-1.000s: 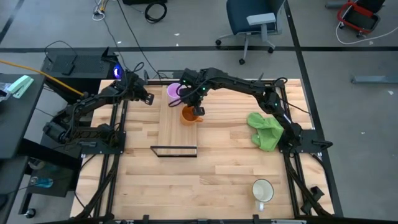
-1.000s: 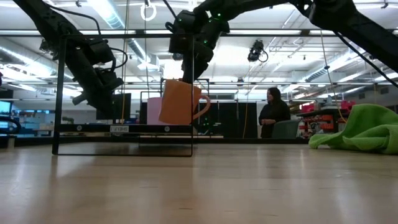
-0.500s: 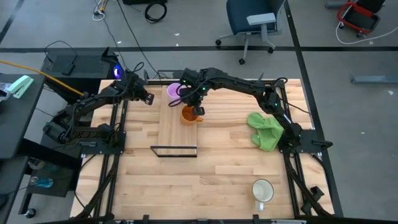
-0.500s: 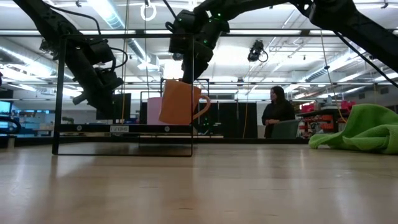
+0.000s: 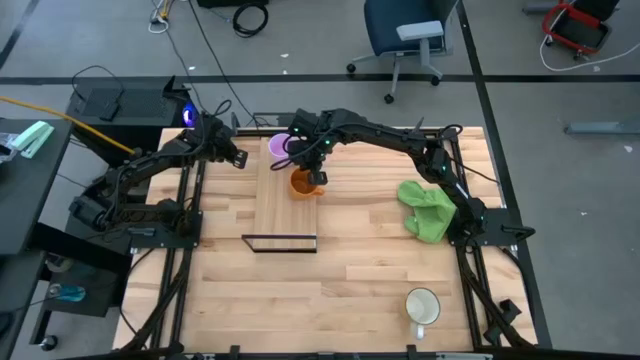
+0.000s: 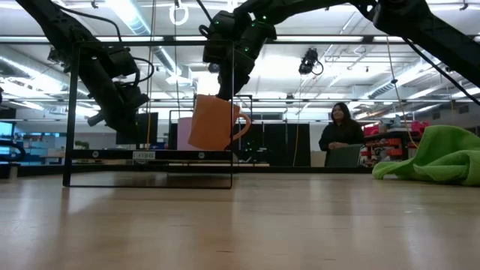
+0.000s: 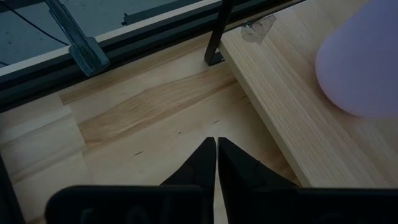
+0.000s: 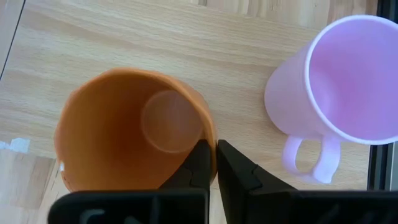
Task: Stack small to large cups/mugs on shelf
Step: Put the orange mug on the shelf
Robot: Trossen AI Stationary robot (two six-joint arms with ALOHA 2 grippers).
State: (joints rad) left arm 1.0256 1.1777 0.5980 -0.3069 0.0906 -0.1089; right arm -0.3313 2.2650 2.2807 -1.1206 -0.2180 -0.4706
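One orange mug (image 8: 134, 134) | stiff, light, slick | right gripper (image 8: 208, 163) pinches its rim | left gripper (image 7: 216, 163) pressed together, empty

Robotics lab: open concrete floor (image 5: 300, 40) w/ cables, office chair (image 5: 405, 35), ceiling strip lights (image 6: 127, 15)

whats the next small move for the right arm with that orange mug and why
Probably set it down level. The right gripper pinches the orange mug by its rim, and in the low view the mug hangs tilted, its low edge at the shelf, beside the purple mug. The left gripper waits off the shelf's edge, so nothing seems in the way.
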